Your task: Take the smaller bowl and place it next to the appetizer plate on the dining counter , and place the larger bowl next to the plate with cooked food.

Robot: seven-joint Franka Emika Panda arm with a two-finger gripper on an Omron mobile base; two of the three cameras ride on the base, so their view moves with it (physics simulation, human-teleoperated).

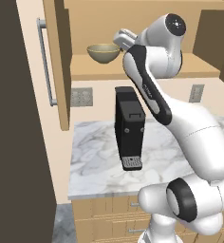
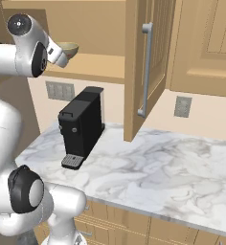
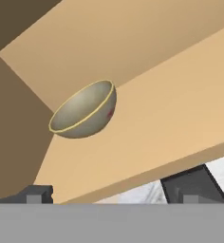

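Observation:
The smaller bowl (image 1: 104, 53) (image 2: 69, 48) (image 3: 84, 111) is olive-tan with a pale rim. It stands upright on the lower shelf of the open wall cabinet (image 1: 147, 71), near the left wall. My gripper (image 3: 113, 193) is raised to shelf height just in front of the bowl and to its right, apart from it. It is open, with nothing between the dark fingertips (image 3: 38, 193). In the left base view the white hand (image 1: 125, 39) sits beside the bowl's right rim. The larger bowl, both plates and the dining counter are out of view.
A black coffee machine (image 1: 129, 128) (image 2: 81, 127) stands on the marble counter with wooden drawers (image 1: 95, 166) (image 2: 158, 167) below the shelf. Open cabinet doors (image 1: 61, 61) (image 2: 143, 67) flank the shelf. A dark tall panel (image 1: 14, 118) closes the left side.

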